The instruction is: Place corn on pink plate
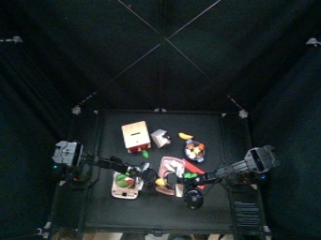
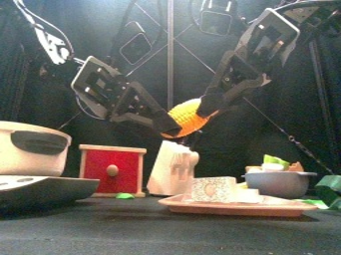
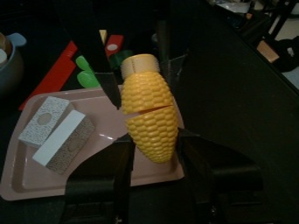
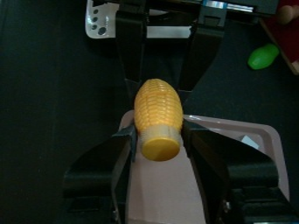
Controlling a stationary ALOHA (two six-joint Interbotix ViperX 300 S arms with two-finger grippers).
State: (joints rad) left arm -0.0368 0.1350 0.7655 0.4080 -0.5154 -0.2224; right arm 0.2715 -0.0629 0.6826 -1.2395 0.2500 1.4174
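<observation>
Front view: corn (image 2: pixel 189 118) held in the air between both arms, above the pink plate (image 2: pixel 237 205).
Left wrist view: the corn is a glossy yellow cob with rows of moulded kernels and a smooth tan stub; left fingers (image 3: pixel 155 166) clasp its tip over the flat, matte plate, which carries two speckled blocks (image 3: pixel 56 130). Right wrist view: right fingers (image 4: pixel 162 149) pinch the stub end. No writing readable.
</observation>
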